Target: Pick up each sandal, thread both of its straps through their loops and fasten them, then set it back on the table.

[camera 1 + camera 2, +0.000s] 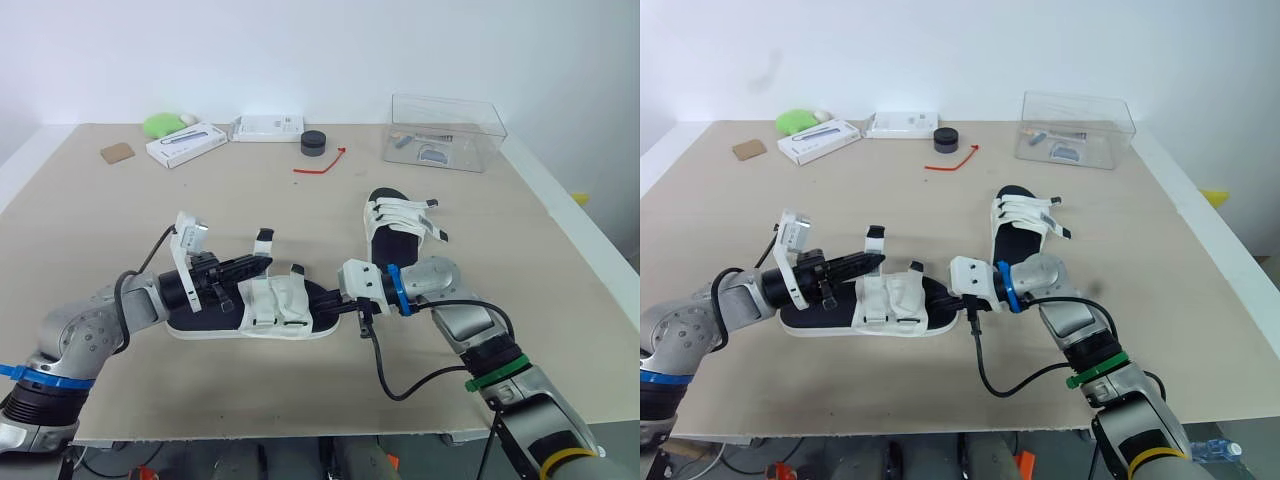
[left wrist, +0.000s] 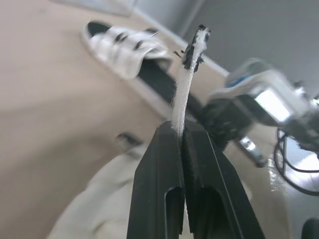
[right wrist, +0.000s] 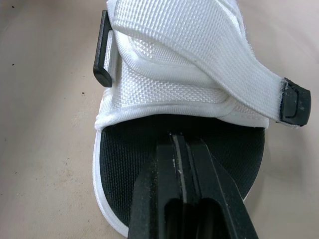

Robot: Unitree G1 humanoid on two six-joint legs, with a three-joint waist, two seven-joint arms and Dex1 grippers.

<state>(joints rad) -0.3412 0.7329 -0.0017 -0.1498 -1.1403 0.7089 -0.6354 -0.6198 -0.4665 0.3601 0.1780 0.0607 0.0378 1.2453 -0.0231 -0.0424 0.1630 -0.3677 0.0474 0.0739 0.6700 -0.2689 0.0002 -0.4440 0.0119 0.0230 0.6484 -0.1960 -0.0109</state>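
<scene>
A white-strapped sandal with a black footbed (image 1: 272, 306) lies crosswise on the table near the front edge. My left gripper (image 1: 260, 264) is shut on one of its straps (image 2: 192, 55), a white band with a black tip, and holds it upright above the sandal. The sandal's other strap (image 1: 296, 271) lies loose across it. My right gripper (image 1: 337, 305) is shut, its fingertips resting on the footbed (image 3: 149, 134) at the sandal's open end. The second sandal (image 1: 393, 222) lies further back to the right, its straps laid across it.
At the back right stands a clear plastic box (image 1: 445, 130). Along the far edge are a black round puck (image 1: 314, 142), a red tie (image 1: 320, 165), two white boxes (image 1: 185, 143), a green object (image 1: 160, 124) and a brown coaster (image 1: 117, 152).
</scene>
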